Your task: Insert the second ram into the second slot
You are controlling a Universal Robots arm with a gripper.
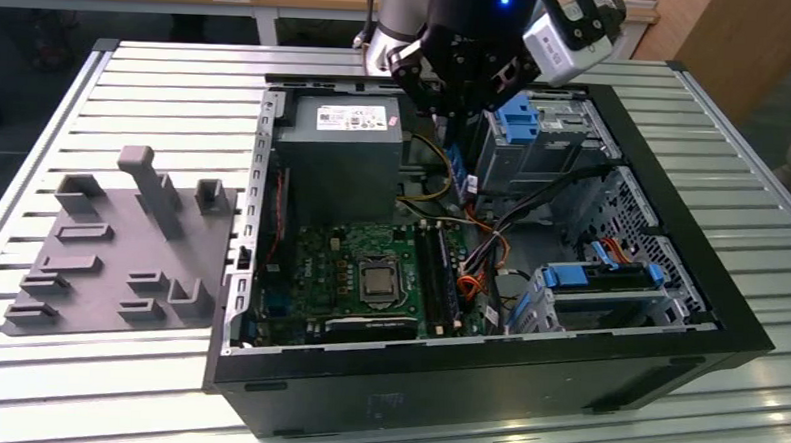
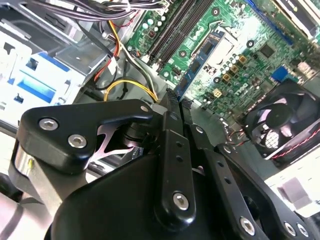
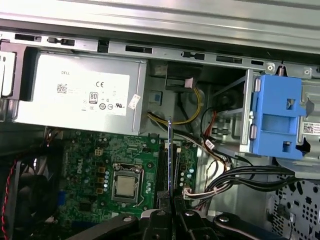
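Observation:
My gripper (image 1: 444, 106) hangs over the back of the open computer case (image 1: 713, 295), above the motherboard (image 1: 353, 270). Its fingers are shut on the second ram (image 3: 170, 150), a thin stick seen edge-on in the first wrist view and as a blue-edged strip (image 2: 197, 67) in the second wrist view. The stick points down at the dark memory slots (image 3: 161, 167), which run beside the processor socket (image 3: 124, 186). It is held clear above the board, not touching the slots. Whether a stick sits in any slot I cannot tell.
A grey power supply (image 1: 339, 139) fills the case's back corner on the exterior view's left. Blue drive-bay clips (image 1: 520, 117) and bundled cables (image 1: 502, 236) crowd the exterior view's right. A case fan (image 2: 280, 122) sits by the board. A grey fixture block (image 1: 121, 250) lies on the slatted table.

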